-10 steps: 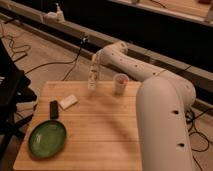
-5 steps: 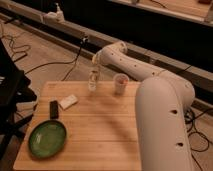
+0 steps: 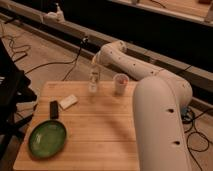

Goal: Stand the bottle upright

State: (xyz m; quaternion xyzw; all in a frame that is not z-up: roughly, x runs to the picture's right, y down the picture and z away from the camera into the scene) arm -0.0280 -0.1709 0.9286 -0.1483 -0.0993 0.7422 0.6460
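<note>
The bottle point(image 3: 93, 83) is a small, slim, whitish one. It stands upright near the far edge of the wooden table point(image 3: 100, 130), left of the cup. My gripper point(image 3: 95, 69) hangs directly over it at the end of the white arm point(image 3: 127, 62), right at the bottle's top. The arm reaches in from the right and bends down over the table's back edge. Whether the gripper still touches the bottle does not show.
A pale cup with a pinkish inside point(image 3: 120, 83) stands just right of the bottle. A flat white block point(image 3: 68, 101) and a black bar point(image 3: 53, 109) lie at the left, with a green plate point(image 3: 47, 138) in front. My large white arm segment point(image 3: 160, 125) covers the table's right side.
</note>
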